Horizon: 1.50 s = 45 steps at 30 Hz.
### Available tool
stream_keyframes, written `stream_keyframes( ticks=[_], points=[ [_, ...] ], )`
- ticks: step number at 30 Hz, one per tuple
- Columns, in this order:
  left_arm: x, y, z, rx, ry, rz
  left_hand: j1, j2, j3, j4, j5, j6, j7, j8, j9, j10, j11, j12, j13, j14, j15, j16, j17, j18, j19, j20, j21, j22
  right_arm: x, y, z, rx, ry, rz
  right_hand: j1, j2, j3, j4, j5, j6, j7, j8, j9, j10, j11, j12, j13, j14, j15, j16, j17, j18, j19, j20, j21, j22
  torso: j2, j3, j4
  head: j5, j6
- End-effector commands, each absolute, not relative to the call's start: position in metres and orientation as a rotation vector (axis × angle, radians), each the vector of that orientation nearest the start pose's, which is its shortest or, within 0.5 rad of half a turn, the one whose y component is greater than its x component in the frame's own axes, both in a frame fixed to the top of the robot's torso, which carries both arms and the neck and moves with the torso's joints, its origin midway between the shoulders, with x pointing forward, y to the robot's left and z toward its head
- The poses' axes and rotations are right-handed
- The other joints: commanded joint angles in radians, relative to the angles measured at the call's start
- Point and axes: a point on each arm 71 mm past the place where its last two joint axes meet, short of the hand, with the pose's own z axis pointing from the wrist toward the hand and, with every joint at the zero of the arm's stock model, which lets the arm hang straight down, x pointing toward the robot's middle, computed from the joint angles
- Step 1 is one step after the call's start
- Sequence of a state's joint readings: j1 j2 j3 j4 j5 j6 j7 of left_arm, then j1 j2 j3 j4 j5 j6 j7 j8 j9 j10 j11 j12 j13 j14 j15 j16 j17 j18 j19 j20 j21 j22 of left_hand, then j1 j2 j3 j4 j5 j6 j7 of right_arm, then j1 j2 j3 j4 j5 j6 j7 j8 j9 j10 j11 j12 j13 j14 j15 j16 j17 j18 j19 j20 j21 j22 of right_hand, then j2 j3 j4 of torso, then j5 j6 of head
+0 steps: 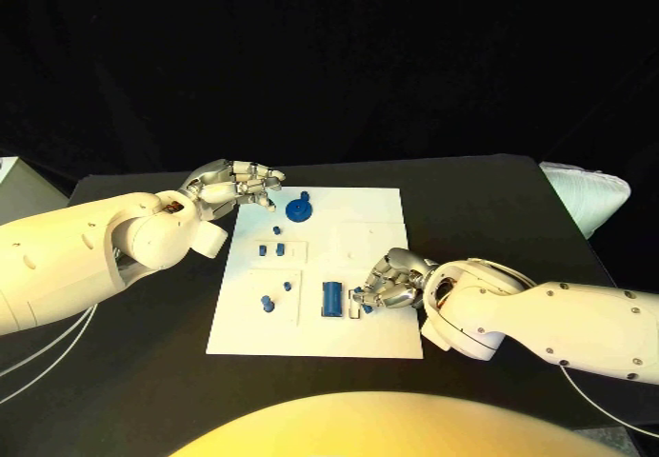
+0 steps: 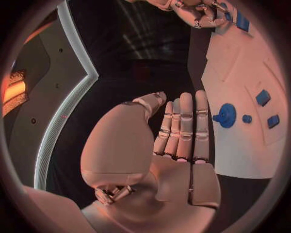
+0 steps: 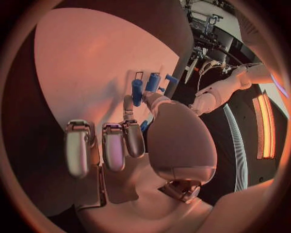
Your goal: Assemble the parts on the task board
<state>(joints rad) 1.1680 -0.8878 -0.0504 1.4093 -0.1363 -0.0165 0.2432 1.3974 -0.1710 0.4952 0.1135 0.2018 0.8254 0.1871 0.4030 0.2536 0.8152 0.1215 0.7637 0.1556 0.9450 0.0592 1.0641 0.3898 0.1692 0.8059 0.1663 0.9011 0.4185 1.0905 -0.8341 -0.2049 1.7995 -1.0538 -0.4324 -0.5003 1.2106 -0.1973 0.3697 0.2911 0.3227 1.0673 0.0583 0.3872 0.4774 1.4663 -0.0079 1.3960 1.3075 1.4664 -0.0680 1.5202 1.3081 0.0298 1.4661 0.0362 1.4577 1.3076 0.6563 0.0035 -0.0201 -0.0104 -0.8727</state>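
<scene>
The white task board (image 1: 370, 224) lies mid-table. On it are a blue gear (image 1: 300, 207), several small blue parts (image 1: 270, 250) and a blue cylinder lying flat. My left hand (image 1: 233, 181) hovers at the board's far left corner, close to the gear (image 2: 225, 115). Its fingers (image 2: 185, 124) are stretched out and hold nothing. My right hand (image 1: 389, 283) sits low over the board just right of the cylinder, fingers curled. A small blue part (image 3: 143, 126) peeks out between its thumb and a finger. The cylinder lies just beyond the fingertips.
A white bundle (image 1: 590, 195) lies at the table's right edge and a pale object (image 1: 17, 190) at the left edge. Black table (image 1: 481, 200) surrounds the board. The left wrist view also catches my right hand (image 2: 200, 12) by the cylinder (image 2: 242, 22).
</scene>
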Motion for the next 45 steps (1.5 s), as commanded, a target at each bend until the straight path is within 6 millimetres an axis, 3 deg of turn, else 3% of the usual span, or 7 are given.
stream_keyframes(
  ticks=[1,45],
  points=[
    [0.4912,0.2472,-0.2117,-1.036,1.724,-1.542,0.006,-0.005,0.0,0.005,0.003,-0.004,0.001,-0.006,-0.001,-0.003,0.006,0.001,-0.001,-0.001,0.005,-0.003,0.0,0.014,0.008,0.001,-0.004,-0.001,0.3735,-0.1476,-0.2813,0.397,2.191,0.644,-0.01,0.0,-0.008,-0.002,-0.01,0.005,-0.002,0.004,-0.001,0.042,-0.009,0.001,0.169,0.091,-0.009,0.007,0.208,-0.008,0.07,-0.003,0.005,0.235,-0.001,-0.0001,0.0,0.001,0.0],
    [0.491,0.2475,-0.2118,-1.036,1.728,-1.543,0.003,-0.005,-0.002,0.012,0.003,-0.004,0.002,-0.006,-0.002,-0.004,0.006,0.001,-0.002,-0.001,0.005,-0.003,0.0,0.014,0.01,0.002,-0.008,-0.004,0.3743,-0.1404,-0.289,0.369,2.222,0.637,-0.023,0.009,-0.011,-0.002,-0.028,0.008,-0.004,0.009,0.002,0.046,-0.011,0.011,0.175,0.092,-0.01,0.012,0.214,-0.01,0.072,-0.004,0.013,0.237,0.001,0.0011,-0.0006,0.007,0.0]
  ],
)
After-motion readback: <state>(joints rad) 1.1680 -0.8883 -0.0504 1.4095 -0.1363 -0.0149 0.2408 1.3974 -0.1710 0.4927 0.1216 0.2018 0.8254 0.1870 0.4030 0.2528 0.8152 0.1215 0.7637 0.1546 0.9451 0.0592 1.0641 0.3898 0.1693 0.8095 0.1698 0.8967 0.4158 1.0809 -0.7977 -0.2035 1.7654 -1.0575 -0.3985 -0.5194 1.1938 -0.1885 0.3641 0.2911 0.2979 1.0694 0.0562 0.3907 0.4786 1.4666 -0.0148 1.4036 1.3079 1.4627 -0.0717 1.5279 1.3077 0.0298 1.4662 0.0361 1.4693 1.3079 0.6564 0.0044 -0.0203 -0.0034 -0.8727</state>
